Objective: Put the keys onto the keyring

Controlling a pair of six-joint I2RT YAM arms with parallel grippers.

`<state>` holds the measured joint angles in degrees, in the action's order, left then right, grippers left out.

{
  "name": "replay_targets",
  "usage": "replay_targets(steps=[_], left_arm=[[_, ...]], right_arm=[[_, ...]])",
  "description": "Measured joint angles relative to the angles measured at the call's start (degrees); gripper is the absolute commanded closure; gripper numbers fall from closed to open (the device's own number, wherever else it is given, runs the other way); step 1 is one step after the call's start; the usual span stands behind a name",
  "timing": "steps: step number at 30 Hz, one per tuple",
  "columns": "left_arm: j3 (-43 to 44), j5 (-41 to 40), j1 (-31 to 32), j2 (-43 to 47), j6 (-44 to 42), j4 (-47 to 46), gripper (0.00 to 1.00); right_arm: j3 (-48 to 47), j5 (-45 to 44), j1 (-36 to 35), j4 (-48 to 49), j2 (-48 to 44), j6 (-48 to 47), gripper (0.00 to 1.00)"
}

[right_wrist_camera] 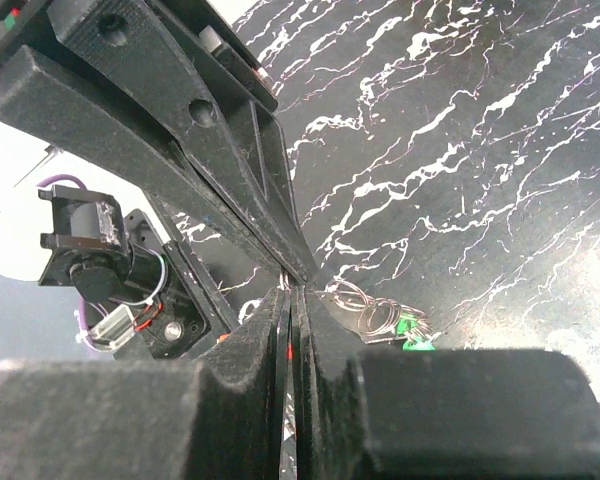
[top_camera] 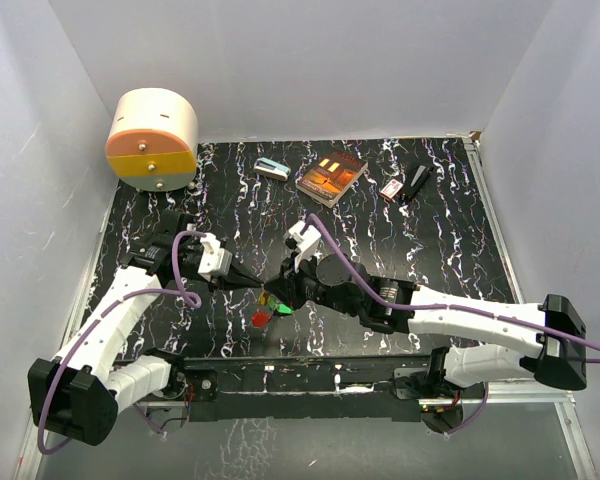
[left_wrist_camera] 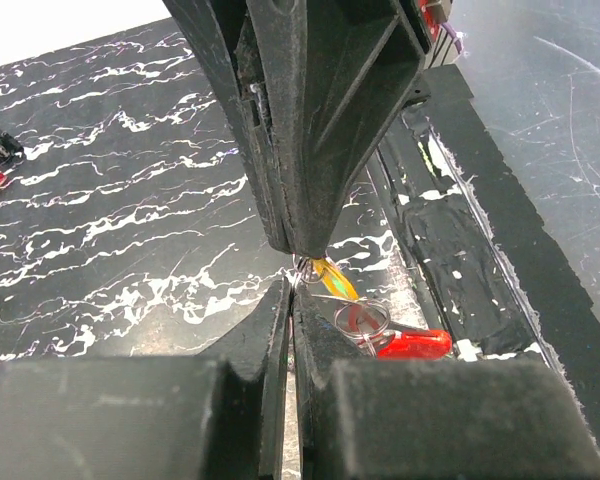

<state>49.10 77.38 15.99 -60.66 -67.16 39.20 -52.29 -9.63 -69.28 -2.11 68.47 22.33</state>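
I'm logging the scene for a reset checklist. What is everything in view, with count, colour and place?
keys: three seen, red, green, yellow, held up between the grippers
book: one, orange-brown, far middle
teal-and-white box: one, left of book
red-and-white box: one, right of book
black object: one, beside red-and-white box
round container: one, cream and orange, far left
table: one, black, white-veined
left gripper: one, black, shut at keys
right gripper: one, black, shut at keys
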Motion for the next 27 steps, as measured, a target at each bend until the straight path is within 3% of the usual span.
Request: replay_targets(steps=[27], left_arm=[[0.0, 4.2, 0.0, 0.0, 11.7, -7.1, 1.0]], right_arm=[[4.1, -4.5, -0.1, 0.6, -2.6, 3.8, 0.92]])
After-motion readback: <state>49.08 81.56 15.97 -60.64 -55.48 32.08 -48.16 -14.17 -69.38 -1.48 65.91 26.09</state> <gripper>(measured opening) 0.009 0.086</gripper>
